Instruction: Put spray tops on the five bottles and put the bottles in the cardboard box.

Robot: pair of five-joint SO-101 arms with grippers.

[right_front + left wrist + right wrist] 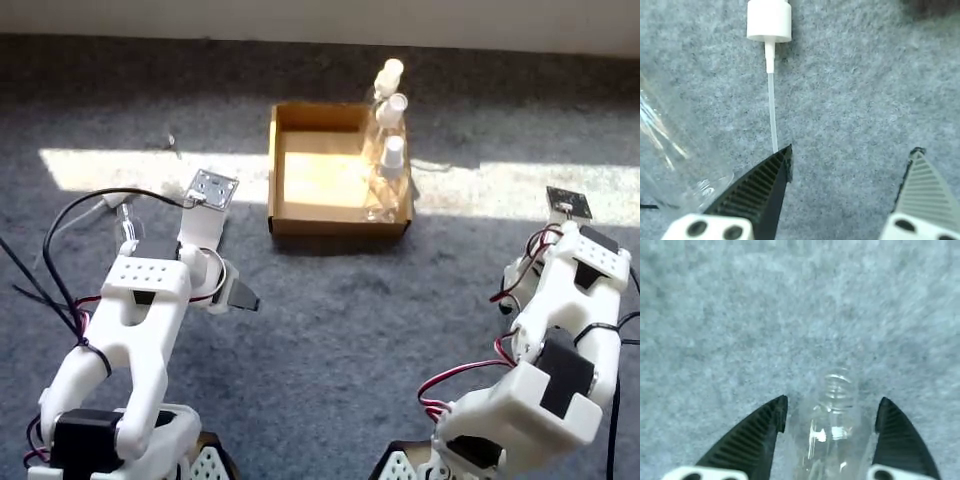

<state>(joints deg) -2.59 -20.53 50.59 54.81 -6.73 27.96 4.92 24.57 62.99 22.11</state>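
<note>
Two bottles were not yet capped or boxed, so the capping step seemed to be in hand. At left, the left end effector (852, 152) hung spread open over grey carpet (865, 75), one fingertip at the tube end of a loose spray top (769, 20), with a clear bottle (670, 165) just beside it. In the middle, the box (272, 170) held three capped bottles (388, 150) along its right side. At right, the right end effector (832, 405) straddled an uncapped bottle (835, 435), released. Next, each probably needed to close on its part, then feed the tube into the neck.
</note>
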